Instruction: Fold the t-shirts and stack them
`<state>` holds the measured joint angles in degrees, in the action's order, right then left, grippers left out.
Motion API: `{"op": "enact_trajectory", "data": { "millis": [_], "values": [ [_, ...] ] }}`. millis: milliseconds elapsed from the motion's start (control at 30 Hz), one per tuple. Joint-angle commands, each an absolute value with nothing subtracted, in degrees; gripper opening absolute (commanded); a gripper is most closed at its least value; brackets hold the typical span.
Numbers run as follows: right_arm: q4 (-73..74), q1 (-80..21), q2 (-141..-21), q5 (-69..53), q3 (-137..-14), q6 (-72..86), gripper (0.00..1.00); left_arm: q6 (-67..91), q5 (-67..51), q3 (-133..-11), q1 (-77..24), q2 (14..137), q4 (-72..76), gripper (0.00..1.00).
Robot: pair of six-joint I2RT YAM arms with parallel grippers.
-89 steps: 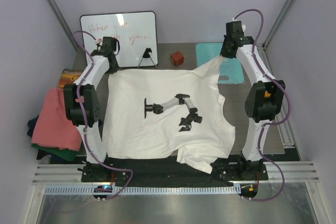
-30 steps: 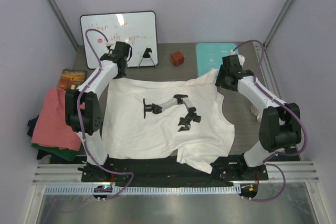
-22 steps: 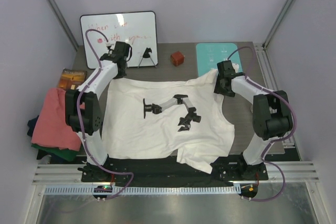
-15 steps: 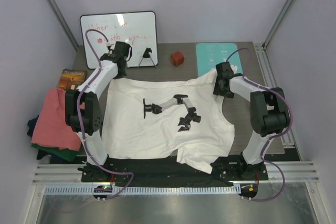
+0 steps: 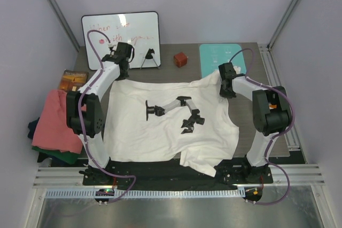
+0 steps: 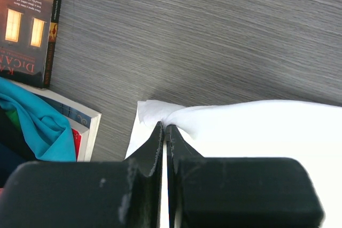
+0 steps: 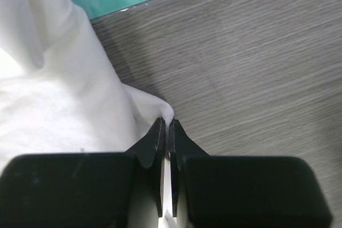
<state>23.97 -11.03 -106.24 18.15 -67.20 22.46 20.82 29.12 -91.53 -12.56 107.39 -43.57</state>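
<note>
The left gripper (image 6: 164, 127) is clamping the far-left corner of the white t-shirt (image 5: 139, 132), with its jaws fully together. The right gripper (image 7: 166, 122) is pinching a fold at the far-right corner, jaws nearly together. The garment is lying spread on the table (image 5: 251, 116) between both arms. The salmon-pink shirt (image 5: 53, 121) is lying over the dark green shirt (image 5: 60, 156) and the navy shirt (image 5: 32, 130) at the left edge.

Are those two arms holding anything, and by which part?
Both hold the large white cloth t-shirt: the left pincer pinches its far-left corner, the right pincer a fold of its far-right edge.
</note>
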Motion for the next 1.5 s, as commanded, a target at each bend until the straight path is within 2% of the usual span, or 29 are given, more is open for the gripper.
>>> {"op": "enact_trajectory", "data": {
  "millis": [0, 300, 567, 767, 1000, 1367, 1467],
  "values": [
    [27.3, -10.6, -103.6, 25.5, -67.7, 22.9, 0.07, 21.6, 28.7, -93.3, -12.1, 106.9, -43.6, 0.00],
    [30.5, -9.3, -102.5, 29.8, -67.8, 23.2, 0.09, 21.6, 28.7, -94.3, -12.1, 108.0, -44.6, 0.00],
    [30.8, -7.9, -102.1, 28.5, -67.2, 23.6, 0.13, 21.4, 28.3, -94.3, -12.1, 108.2, -44.6, 0.00],
    [31.3, -7.4, -102.7, 27.3, -67.8, 24.3, 0.36, 21.2, 28.3, -94.3, -12.1, 108.5, -44.7, 0.00],
    [29.1, -6.5, -100.0, 25.7, -69.4, 22.9, 0.46, 21.2, 27.0, -94.8, -12.1, 108.9, -45.1, 0.00],
    [30.6, -6.3, -110.7, 19.0, -91.8, 23.0, 0.48, 21.4, 25.9, -95.0, -12.1, 109.3, -45.4, 0.00],
    [35.0, -6.3, -116.4, 17.0, -99.6, 24.1, 0.50, 21.4, 26.8, -95.0, -12.1, 109.4, -45.3, 0.00]
  ]
}}
